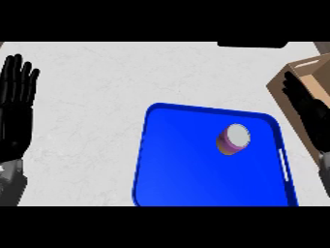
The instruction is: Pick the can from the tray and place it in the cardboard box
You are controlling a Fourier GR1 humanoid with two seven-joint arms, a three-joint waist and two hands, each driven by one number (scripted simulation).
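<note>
A small purple can (233, 139) with a pale lid stands on the blue tray (188, 169), toward the tray's far right side. The brown cardboard box (323, 72) sits at the right edge of the counter, its open top facing up. My right hand (317, 114) is open, fingers straight, raised in front of the box and to the right of the tray, apart from the can. My left hand (10, 111) rests open at the left edge, fingers up, holding nothing.
The white counter (103, 87) stretches between the left hand and the tray. A dark object (251, 44) shows at the far edge, top right. Brown surface shows past the counter's top corners.
</note>
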